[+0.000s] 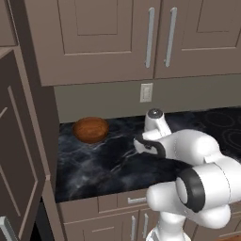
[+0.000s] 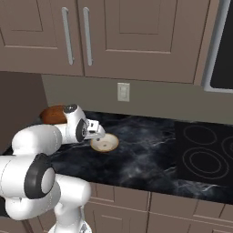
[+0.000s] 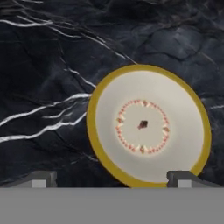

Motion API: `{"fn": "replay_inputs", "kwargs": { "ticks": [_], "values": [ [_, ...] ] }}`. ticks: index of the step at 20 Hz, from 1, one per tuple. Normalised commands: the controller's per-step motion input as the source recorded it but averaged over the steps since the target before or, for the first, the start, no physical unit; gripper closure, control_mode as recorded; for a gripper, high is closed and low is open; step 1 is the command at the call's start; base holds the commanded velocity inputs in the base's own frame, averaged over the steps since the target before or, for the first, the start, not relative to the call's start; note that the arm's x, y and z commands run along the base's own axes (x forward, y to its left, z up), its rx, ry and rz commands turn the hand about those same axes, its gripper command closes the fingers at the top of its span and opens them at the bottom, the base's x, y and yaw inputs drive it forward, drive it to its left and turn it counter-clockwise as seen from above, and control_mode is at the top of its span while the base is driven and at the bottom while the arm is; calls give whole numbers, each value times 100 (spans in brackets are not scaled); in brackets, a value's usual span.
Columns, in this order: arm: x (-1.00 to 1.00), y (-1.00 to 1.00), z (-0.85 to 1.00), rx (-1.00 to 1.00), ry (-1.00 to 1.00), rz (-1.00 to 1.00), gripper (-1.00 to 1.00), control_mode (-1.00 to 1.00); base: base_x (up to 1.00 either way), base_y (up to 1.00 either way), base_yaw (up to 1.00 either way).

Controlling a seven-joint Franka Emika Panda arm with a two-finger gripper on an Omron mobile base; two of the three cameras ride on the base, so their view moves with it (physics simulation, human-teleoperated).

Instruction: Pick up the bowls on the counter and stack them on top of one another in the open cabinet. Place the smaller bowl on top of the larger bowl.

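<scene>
The shallow round cream-white smaller bowl (image 3: 148, 127) with its thin yellow-gold rim is being hovered over by the wide-open, empty gripper (image 3: 111, 177). From it, the deep reddish-brown wooden larger bowl (image 1: 90, 129) is lying well apart on the black marble-look counter (image 2: 150, 154). Next, one rim edge probably needs straddling.

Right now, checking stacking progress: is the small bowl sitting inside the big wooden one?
No, the small bowl sits alone on the counter, apart from the wooden bowl.

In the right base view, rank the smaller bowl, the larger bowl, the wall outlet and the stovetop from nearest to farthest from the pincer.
1. Smaller bowl: on the counter right under the open pincer.
2. Larger bowl: left, behind the arm.
3. Wall outlet: up on the backsplash; close to the larger bowl's rank, hard to separate.
4. Stovetop: far right.
</scene>
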Motion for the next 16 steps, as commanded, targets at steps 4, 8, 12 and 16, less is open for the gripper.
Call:
{"fn": "replay_inputs", "kwargs": {
  "ticks": [4,8,12,16],
  "values": [
    [27,0,-20,-4,0,0,-100,-100,0,0,0],
    [23,0,-18,-3,0,0,-100,-100,0,0,0],
    [12,0,-14,-3,0,0,-100,-100,0,0,0],
    [0,0,0,0,0,0,-100,-100,0,0,0]
  ]
}}
